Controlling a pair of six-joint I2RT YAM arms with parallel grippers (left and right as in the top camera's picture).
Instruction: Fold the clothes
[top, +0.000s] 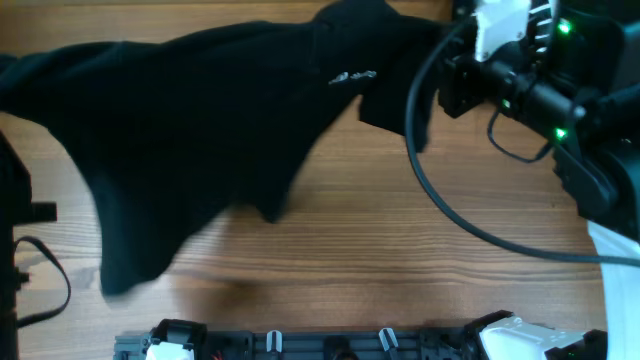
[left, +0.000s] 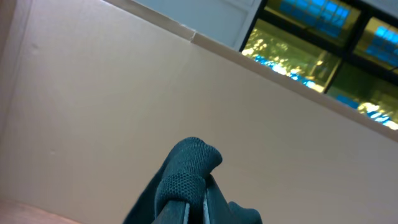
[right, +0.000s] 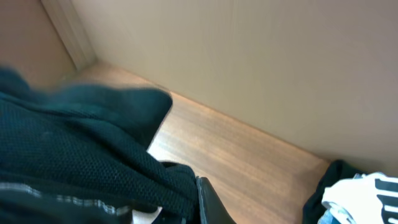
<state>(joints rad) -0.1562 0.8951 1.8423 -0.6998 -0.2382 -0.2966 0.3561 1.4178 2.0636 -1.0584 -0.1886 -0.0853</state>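
The left tool (left: 194, 210) is clenched on a bunched fold of the black clothes (top: 200, 130), and the fold stands up just above its fingers. The right tool (right: 189, 211) is closed too and grips the clothes, whose mesh cloth is heaped to its left. Between both tools the clothes hang stretched over the desk (top: 400, 270). A black cable (top: 520, 244) loops beside the right tool. Further to its right lies a striped garment (right: 364, 190), and behind that is a wall (right: 261, 68).

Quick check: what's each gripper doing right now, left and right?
Left gripper: closed, pinching the black garment.
Right gripper: closed on the black garment too.
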